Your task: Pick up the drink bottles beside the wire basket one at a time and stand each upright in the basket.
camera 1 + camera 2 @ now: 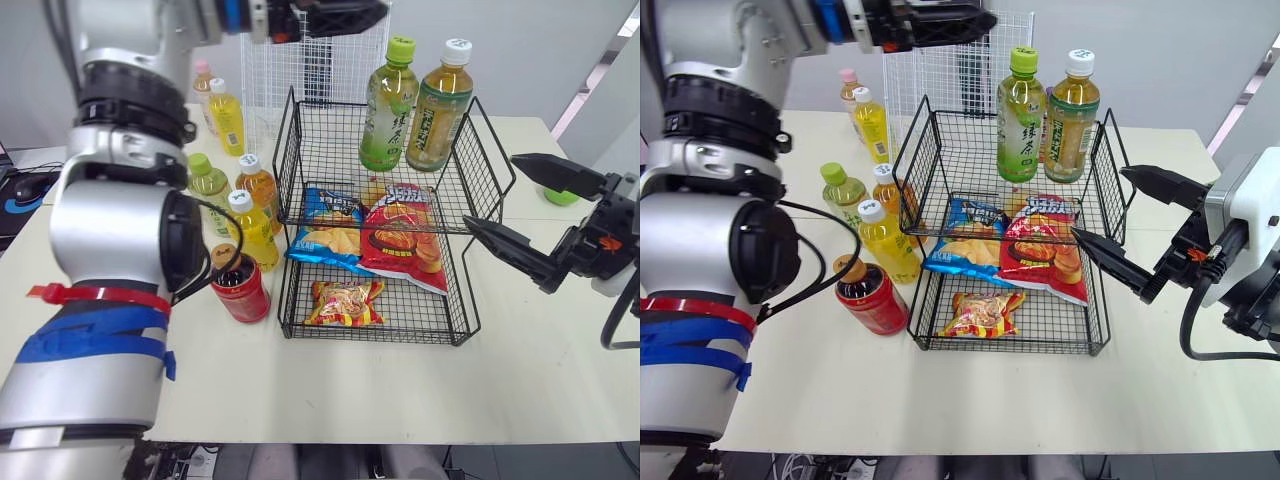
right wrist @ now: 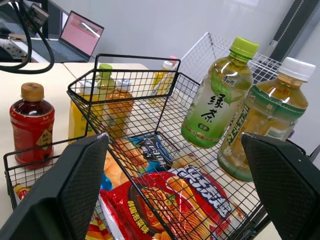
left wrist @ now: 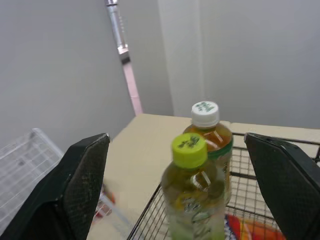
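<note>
The black two-tier wire basket stands mid-table. Upright in its top tier are a green-capped tea bottle and a white-capped tea bottle. To the basket's left stand several bottles: a yellow one, an orange one, a green-capped one, a red one and a yellow one further back. My left gripper is open and empty, high over the basket's back left. My right gripper is open and empty, just right of the basket.
Snack bags lie in the basket: a red one, a blue one and a small one on the bottom tier. A white wire grid panel stands behind. A green object sits at the far right.
</note>
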Action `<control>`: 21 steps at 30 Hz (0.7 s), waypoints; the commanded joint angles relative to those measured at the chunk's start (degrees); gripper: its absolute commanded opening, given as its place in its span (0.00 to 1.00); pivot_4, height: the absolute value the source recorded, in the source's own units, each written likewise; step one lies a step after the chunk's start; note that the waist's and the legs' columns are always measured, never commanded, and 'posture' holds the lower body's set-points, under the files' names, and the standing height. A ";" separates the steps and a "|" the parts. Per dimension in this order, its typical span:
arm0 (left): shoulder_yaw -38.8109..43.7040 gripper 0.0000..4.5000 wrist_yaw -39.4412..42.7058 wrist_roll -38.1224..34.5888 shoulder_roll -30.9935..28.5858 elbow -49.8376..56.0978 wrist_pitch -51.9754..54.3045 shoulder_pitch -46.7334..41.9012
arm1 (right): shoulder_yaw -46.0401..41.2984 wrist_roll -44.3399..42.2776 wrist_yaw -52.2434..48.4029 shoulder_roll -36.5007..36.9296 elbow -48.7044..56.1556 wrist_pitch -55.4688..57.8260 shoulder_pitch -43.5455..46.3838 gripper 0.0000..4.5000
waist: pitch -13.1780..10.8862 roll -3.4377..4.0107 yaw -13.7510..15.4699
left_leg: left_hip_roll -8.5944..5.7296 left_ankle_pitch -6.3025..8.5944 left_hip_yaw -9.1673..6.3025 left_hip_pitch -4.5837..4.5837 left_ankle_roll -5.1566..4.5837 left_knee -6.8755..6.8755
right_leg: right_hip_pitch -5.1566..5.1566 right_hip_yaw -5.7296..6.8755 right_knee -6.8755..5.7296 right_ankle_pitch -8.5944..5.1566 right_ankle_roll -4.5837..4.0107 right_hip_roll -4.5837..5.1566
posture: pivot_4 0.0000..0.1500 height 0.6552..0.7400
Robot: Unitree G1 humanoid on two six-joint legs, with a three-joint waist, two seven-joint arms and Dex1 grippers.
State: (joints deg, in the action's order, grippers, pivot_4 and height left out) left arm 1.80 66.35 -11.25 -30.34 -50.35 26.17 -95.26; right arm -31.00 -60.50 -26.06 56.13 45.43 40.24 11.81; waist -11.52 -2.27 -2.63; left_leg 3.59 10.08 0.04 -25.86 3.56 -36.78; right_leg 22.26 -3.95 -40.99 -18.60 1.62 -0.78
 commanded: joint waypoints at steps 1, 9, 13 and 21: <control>3.28 1.00 -5.85 0.57 -5.63 5.01 0.22 1.63 | 1.85 1.00 -1.16 0.10 -1.57 -2.38 3.07 1.00 | 0.00 0.00 -0.09 | 0.00 0.00 0.00 0.00 0.00 -0.03 | 0.00 -0.01 -0.03 0.00 0.00 0.00 | 1.00 0.95; 8.05 1.00 -12.00 -0.50 -15.95 14.29 2.20 15.08 | 8.64 1.93 -4.91 -0.32 -4.40 -3.30 8.62 1.00 | 0.01 0.02 -0.04 | 0.04 0.00 -0.03 0.00 0.00 -0.04 | 0.01 0.04 -0.04 0.01 -0.02 0.00 | 1.00 0.95; 11.39 1.00 -13.25 -0.56 -20.71 20.40 1.49 30.12 | 13.53 2.77 -6.77 -1.11 -4.01 -3.44 11.10 1.00 | 0.06 0.09 0.21 | 0.03 0.00 0.02 0.04 0.00 -0.09 | -0.02 0.01 -0.07 0.02 -0.03 0.08 | 1.00 0.95; 15.97 1.00 -15.60 -5.23 -18.71 30.20 1.53 48.25 | 17.99 1.85 -6.02 -3.33 -1.32 -2.06 13.02 1.00 | 0.08 0.02 1.34 | 0.06 0.00 -0.15 -0.03 0.00 -0.16 | -0.06 0.20 -0.09 0.03 -0.04 0.12 | 1.00 0.95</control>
State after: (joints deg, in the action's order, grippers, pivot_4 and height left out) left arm 16.08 51.92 -14.75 -49.65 -23.92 28.32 -47.55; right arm -12.51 -57.75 -32.44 52.94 41.84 38.23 24.21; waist -11.44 -2.25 -1.29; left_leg 3.64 10.08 -0.12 -25.88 3.56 -36.95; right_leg 22.19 -3.75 -41.09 -18.57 1.58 -0.63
